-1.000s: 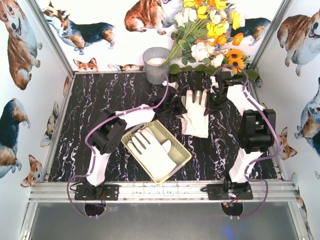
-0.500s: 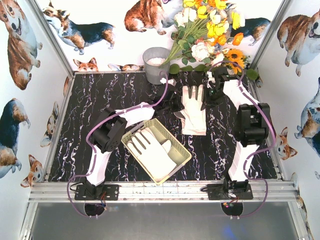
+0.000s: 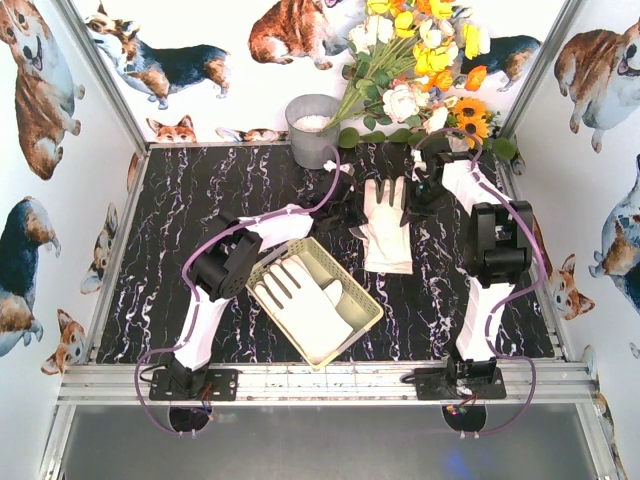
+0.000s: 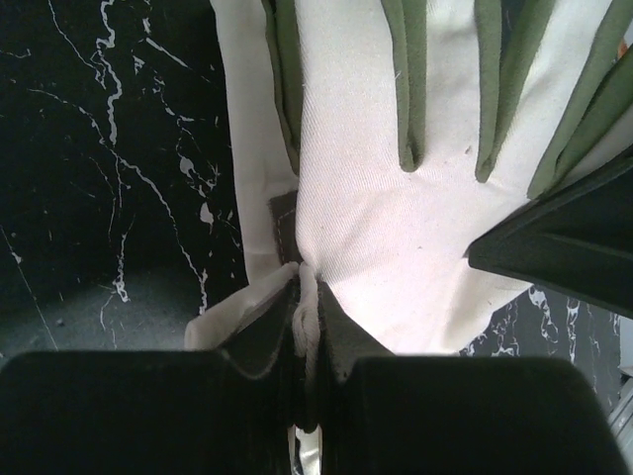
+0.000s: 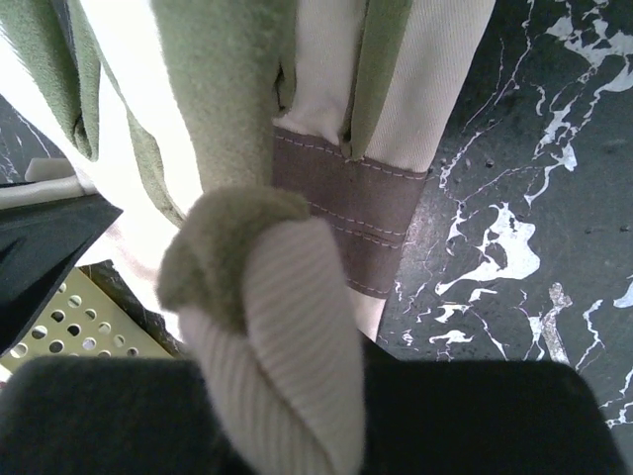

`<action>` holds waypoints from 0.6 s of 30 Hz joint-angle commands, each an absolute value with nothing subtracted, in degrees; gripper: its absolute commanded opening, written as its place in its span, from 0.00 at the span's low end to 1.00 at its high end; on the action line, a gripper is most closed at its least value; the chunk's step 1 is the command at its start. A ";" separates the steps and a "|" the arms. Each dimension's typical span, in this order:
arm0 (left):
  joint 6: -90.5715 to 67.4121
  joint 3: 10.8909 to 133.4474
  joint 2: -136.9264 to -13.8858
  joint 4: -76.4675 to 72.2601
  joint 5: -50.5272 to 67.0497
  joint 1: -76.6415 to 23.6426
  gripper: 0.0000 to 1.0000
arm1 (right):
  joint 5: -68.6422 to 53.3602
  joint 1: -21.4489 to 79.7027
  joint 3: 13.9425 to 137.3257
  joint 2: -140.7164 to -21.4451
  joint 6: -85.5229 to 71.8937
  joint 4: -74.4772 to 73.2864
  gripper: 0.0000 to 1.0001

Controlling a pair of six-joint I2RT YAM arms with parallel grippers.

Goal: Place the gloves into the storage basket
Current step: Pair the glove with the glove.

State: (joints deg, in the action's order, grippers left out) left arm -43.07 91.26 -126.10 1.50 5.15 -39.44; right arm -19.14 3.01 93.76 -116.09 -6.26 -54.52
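A: Starting at the left. Looking for the basket (image 3: 365, 318).

B: Sits left of centre on the table (image 3: 190, 200), turned askew, close to the front edge. Holds a first glove (image 3: 300, 305), lying flat, fingers toward the far left corner.

A: Next, the left gripper (image 3: 352, 212).

B: Reaches past the basket's far corner. Clamped tight on the left edge of a second glove (image 3: 388, 225). Seen from the left wrist as a fold of cream cloth (image 4: 396, 218) nipped between the two fingers (image 4: 259, 332).

A: And that second glove itself?

B: Spread between both grippers, right of the basket and outside it, fingers pointing to the far side, dark strips showing. Hard to tell whether lifted clear of the marble.

A: On to the right gripper (image 3: 415, 200).

B: Closed on the glove's right edge. From the right wrist, a bunched, ribbed cream fold (image 5: 287, 376) right at the jaws, a grey band (image 5: 346, 237) above it, a corner of the basket (image 5: 79, 327) at lower left.

A: Anything at the back?

B: Grey bucket (image 3: 313, 130) against the far wall, flowers (image 3: 420, 60) to its right.
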 commanded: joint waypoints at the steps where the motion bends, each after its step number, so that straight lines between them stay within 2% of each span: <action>1: -40.24 92.79 -129.16 5.65 4.35 -37.10 0.00 | -15.09 1.96 97.64 -117.09 -7.14 -55.37 0.00; 18: -41.74 92.81 -126.12 6.87 4.94 -36.64 0.00 | -18.48 2.02 100.92 -114.04 -8.70 -63.87 0.00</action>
State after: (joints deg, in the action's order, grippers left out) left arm -42.81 93.01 -127.79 2.42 7.27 -38.74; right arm -20.14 3.11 98.28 -117.47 -8.45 -61.58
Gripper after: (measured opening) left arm 0.009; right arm 0.042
